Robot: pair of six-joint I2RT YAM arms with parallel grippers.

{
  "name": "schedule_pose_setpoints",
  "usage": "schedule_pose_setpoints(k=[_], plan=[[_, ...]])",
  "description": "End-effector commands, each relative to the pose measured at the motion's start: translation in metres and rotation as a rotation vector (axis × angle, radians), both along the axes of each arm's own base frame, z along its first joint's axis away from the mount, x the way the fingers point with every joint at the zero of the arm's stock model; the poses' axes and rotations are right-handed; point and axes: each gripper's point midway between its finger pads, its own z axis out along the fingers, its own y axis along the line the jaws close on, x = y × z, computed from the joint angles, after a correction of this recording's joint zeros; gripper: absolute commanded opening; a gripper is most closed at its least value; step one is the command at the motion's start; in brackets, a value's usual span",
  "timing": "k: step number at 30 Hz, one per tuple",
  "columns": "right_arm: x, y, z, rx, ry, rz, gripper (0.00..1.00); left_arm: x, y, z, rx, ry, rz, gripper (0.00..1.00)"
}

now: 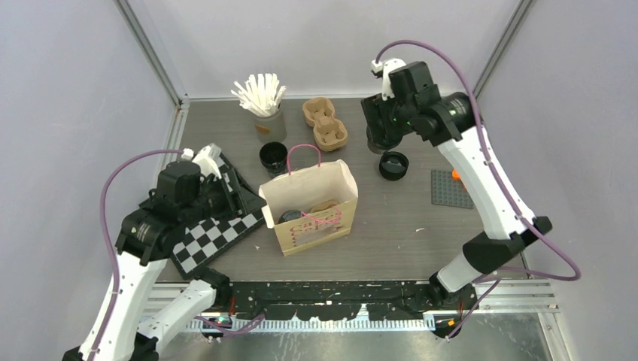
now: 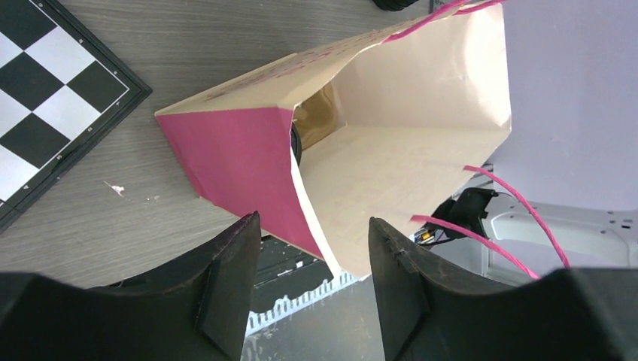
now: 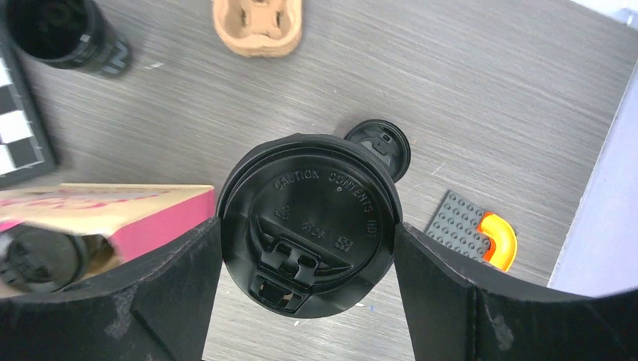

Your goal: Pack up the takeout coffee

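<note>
My right gripper (image 3: 308, 226) is shut on a black cup with a black lid (image 3: 308, 222), a finger on each side of the lid; in the top view it is at the back right (image 1: 378, 139). A loose black lid (image 1: 393, 165) lies just beside it and also shows in the right wrist view (image 3: 380, 143). An open black cup (image 1: 273, 158) stands behind the paper bag (image 1: 308, 207). Another black cup (image 1: 292, 216) sits inside the bag. My left gripper (image 2: 312, 248) is open and empty at the bag's left edge (image 2: 301, 195).
A brown pulp carrier (image 1: 325, 122) and a grey cup of white sticks (image 1: 267, 120) stand at the back. A checkerboard (image 1: 211, 237) lies left of the bag. A grey studded plate (image 1: 451, 188) with an orange piece (image 3: 500, 237) lies at the right.
</note>
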Motion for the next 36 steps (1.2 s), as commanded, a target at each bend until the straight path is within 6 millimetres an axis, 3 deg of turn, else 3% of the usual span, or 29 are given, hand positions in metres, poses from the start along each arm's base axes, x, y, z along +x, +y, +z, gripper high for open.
schedule_pose_setpoints(k=[1,8,11,13,18,22,28,32,36], plan=[[-0.04,0.002,0.047,0.108,-0.064,0.014,0.76,0.014,-0.007,0.012,0.001,-0.094,-0.043,0.55],[-0.096,0.034,0.087,0.331,-0.107,0.154,0.76,0.018,-0.006,0.003,0.063,-0.05,-0.072,0.51],[-0.118,0.051,0.096,0.423,-0.102,0.234,0.76,0.02,-0.008,0.0,0.062,-0.036,-0.074,0.44],[-0.132,0.062,0.1,0.478,-0.084,0.296,0.76,0.023,-0.01,0.0,0.061,-0.041,-0.072,0.38],[-0.147,0.077,0.094,0.507,-0.048,0.351,0.76,0.033,-0.018,0.001,0.046,-0.088,-0.105,0.26],[-0.163,0.101,0.089,0.517,-0.02,0.459,0.76,0.041,-0.025,0.004,0.021,-0.15,-0.128,0.15],[-0.157,0.121,0.072,0.452,-0.076,0.543,0.77,0.055,-0.04,0.015,-0.013,-0.273,-0.203,0.1],[-0.143,0.121,0.054,0.343,-0.109,0.566,0.77,0.068,-0.044,0.014,0.016,-0.324,-0.23,0.1],[-0.141,0.114,0.03,0.216,-0.103,0.62,0.77,0.081,-0.053,0.02,-0.001,-0.352,-0.245,0.13]])
